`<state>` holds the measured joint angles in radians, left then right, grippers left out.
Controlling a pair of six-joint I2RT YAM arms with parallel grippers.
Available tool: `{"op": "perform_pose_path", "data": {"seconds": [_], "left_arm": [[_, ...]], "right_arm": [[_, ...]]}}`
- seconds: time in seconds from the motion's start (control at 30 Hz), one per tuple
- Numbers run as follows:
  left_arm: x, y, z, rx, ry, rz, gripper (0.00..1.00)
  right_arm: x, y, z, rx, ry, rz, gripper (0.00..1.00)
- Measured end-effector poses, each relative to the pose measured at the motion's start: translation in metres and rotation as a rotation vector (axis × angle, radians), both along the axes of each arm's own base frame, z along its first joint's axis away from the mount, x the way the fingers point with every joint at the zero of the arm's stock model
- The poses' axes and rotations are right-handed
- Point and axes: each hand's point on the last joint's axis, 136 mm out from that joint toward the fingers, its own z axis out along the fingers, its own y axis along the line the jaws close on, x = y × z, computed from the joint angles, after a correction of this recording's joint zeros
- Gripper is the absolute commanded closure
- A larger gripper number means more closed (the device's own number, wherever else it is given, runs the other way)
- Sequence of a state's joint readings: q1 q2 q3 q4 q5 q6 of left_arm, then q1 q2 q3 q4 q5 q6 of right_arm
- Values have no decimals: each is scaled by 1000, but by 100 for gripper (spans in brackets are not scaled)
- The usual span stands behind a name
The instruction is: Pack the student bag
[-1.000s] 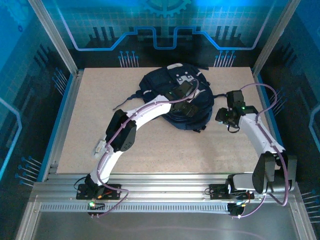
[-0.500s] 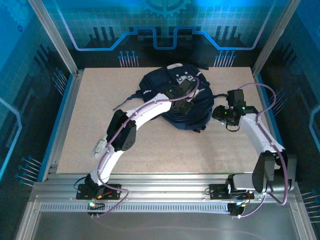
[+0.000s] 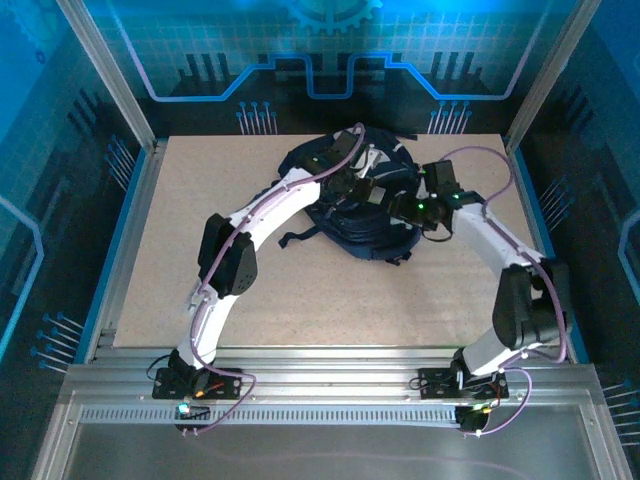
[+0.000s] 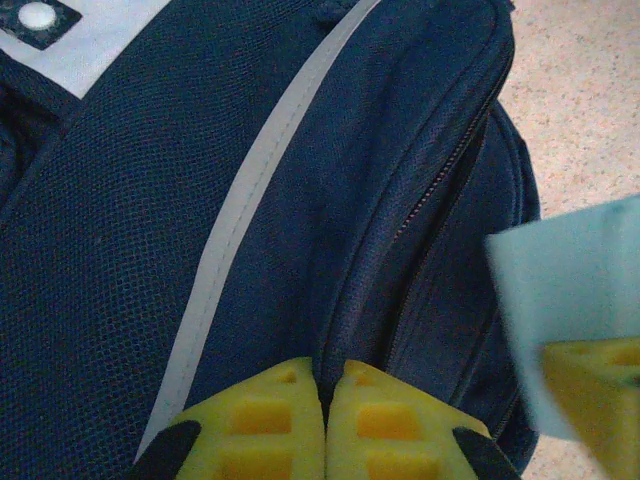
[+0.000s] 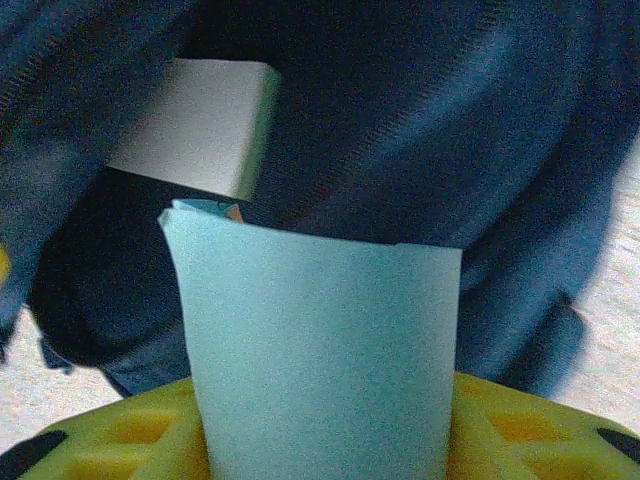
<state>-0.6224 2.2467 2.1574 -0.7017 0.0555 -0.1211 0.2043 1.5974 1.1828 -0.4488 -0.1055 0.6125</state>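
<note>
The student bag point(image 3: 362, 238), dark navy with a grey-white stripe point(image 4: 235, 225), lies at the back middle of the table. My left gripper point(image 4: 326, 368) is shut on a fold of its fabric beside a zip, over the bag's top point(image 3: 350, 180). My right gripper point(image 5: 320, 405) is half open around a light-blue booklet point(image 5: 315, 340), which stands upright at the bag's dark opening point(image 5: 120, 290). That booklet point(image 4: 570, 300) also shows at the right edge of the left wrist view. A pale box-shaped thing point(image 5: 195, 125) sits inside the opening.
The beige tabletop point(image 3: 200, 260) lies bare to the left of and in front of the bag. A black strap point(image 3: 296, 238) trails off the bag's left side. Metal frame posts point(image 3: 105, 75) and blue walls close in the back and sides.
My left gripper has shut on the bag's fabric and drawn it toward the back. My right arm has swung left, carrying the booklet from beside the bag to its opening.
</note>
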Motion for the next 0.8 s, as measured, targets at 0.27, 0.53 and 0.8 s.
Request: {"op": "perform_pose_path", "data": {"seconds": [0.27,0.53,0.8], "left_arm": [[13,16,5,-22,7,68,100],[13,14,21,-63,-10,77,100],[12,11,22,-75,-5,66,100]], "right_arm": [[42,43,-13,81,29,24,16],[50,53,-11,132,7,27,26],[45,51,-26,138,6,18,14]]}}
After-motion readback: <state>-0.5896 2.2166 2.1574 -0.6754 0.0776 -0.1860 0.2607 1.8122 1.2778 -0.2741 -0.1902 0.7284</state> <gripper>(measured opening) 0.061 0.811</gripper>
